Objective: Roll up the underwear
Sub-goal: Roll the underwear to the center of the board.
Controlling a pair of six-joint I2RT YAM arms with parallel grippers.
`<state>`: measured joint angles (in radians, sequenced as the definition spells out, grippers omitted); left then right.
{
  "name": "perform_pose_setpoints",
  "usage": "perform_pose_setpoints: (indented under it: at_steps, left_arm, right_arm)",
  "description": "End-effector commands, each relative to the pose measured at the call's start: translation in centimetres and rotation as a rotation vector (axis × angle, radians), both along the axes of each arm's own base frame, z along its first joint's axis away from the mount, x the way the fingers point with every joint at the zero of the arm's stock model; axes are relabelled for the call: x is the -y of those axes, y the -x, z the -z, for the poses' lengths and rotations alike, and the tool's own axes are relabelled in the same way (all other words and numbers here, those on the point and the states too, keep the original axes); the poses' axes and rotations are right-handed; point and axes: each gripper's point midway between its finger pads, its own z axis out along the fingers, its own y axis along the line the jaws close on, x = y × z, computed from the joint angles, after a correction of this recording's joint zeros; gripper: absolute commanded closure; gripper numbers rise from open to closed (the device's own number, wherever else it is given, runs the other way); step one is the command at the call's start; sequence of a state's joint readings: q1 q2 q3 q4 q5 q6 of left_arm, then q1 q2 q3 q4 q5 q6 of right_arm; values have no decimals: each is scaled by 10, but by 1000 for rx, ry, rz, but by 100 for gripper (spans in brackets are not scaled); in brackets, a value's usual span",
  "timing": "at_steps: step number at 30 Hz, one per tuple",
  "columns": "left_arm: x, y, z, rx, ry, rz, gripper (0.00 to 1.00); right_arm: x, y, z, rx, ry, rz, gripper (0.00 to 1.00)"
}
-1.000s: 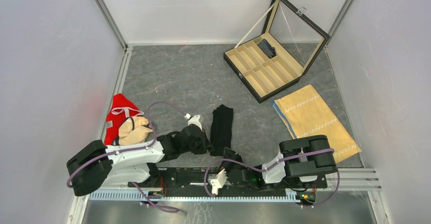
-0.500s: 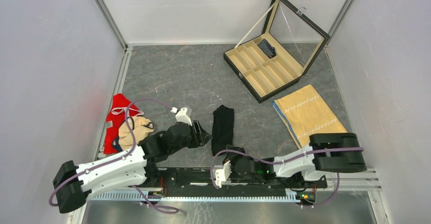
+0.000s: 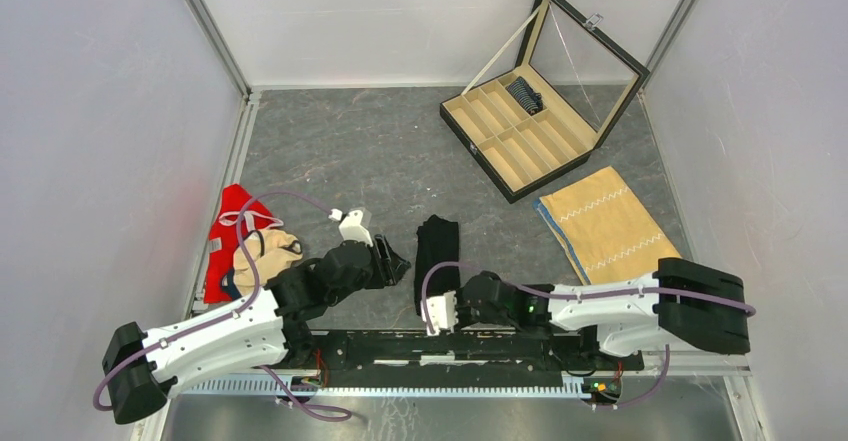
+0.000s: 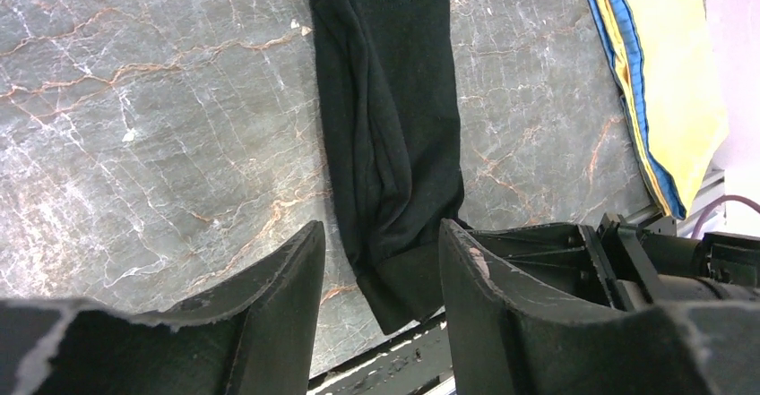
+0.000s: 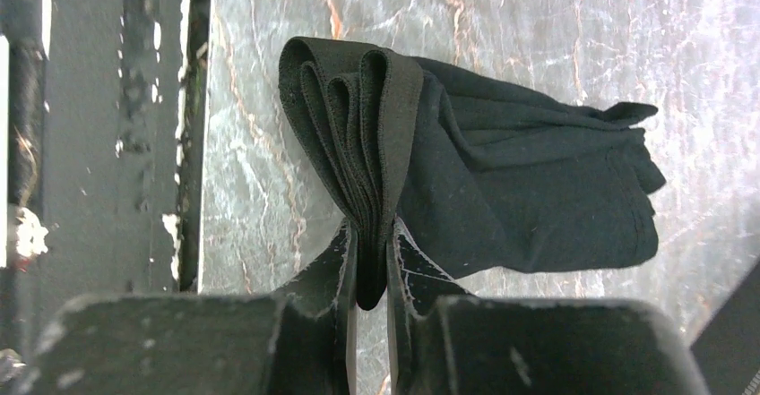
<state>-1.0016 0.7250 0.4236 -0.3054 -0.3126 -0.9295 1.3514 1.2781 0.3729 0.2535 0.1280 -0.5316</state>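
The black underwear lies folded into a long strip on the grey marble table, running away from the arms. My right gripper is shut on the stacked waistband folds at the strip's near end; from above it sits at that end. My left gripper is open, and the strip lies ahead of and below its fingers without touching them. From above, the left gripper is just left of the strip. A dark striped underwear roll sits in the box.
An open black box with tan compartments and a raised clear lid stands at the back right. A tan cloth with white zigzag stitching lies right of the strip. Red and beige garments are piled at the left. A black rail runs along the near edge.
My left gripper opened, and its arm stretched out and swung back from the strip. My right gripper turned almost in place, and it now pinches the strip's near end.
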Motion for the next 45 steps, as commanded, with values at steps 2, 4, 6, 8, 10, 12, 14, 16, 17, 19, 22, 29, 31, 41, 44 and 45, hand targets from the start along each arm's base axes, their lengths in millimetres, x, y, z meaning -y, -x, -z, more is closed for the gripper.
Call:
perform_pose_setpoints:
  at_steps: [2, 4, 6, 8, 10, 12, 14, 16, 17, 19, 22, 29, 31, 41, 44, 45]
  left_arm:
    - [11, -3, -15, 88, 16, 80, 47]
    - [18, -1, -15, 99, 22, 125, 51]
    - [24, 1, -15, 108, 29, 164, 61]
    - [29, 2, -13, 111, 30, 188, 68]
    - [34, 2, -11, 112, 31, 205, 74]
    - [37, 2, -9, 111, 31, 217, 78]
    - [37, 1, -7, 110, 27, 216, 83]
    - [36, -1, -6, 112, 20, 206, 88]
    - [35, -1, -6, 113, 17, 201, 90]
    - [33, -2, -6, 118, 11, 193, 95]
    - [31, -2, -9, 133, 15, 193, 98]
    - [36, 1, -9, 151, 11, 246, 98]
    - [40, 4, -9, 155, 18, 274, 98]
    - [57, 22, -9, 191, 32, 458, 98]
    - [61, 26, -6, 188, 20, 499, 98]
    - [63, 27, -4, 184, 14, 513, 98]
  right_arm:
    - [-21, 13, -14, -259, -31, -6, 100]
    - [-21, 11, -13, -312, -6, 9, 100]
    - [-23, 7, -14, -362, 2, 31, 100]
    - [-21, 7, -12, -426, 18, 47, 100]
    - [-21, 5, -12, -491, 19, 63, 100]
    - [-20, 6, -10, -568, 25, 77, 100]
    - [-20, 3, -7, -643, 19, 105, 100]
    - [-19, 4, -3, -715, 5, 124, 100]
    - [-18, 4, -2, -750, -8, 139, 100]
    - [-18, 9, 0, -831, -33, 131, 100]
    - [-20, 9, -3, -926, -89, 143, 100]
    - [-14, -11, 4, -1106, -108, 296, 100]
    - [-12, -18, 10, -1133, -106, 339, 100]
    - [7, -40, 40, -1214, -65, 583, 100]
    - [13, -46, 46, -1224, -64, 632, 98]
    - [14, -46, 48, -1227, -61, 640, 98]
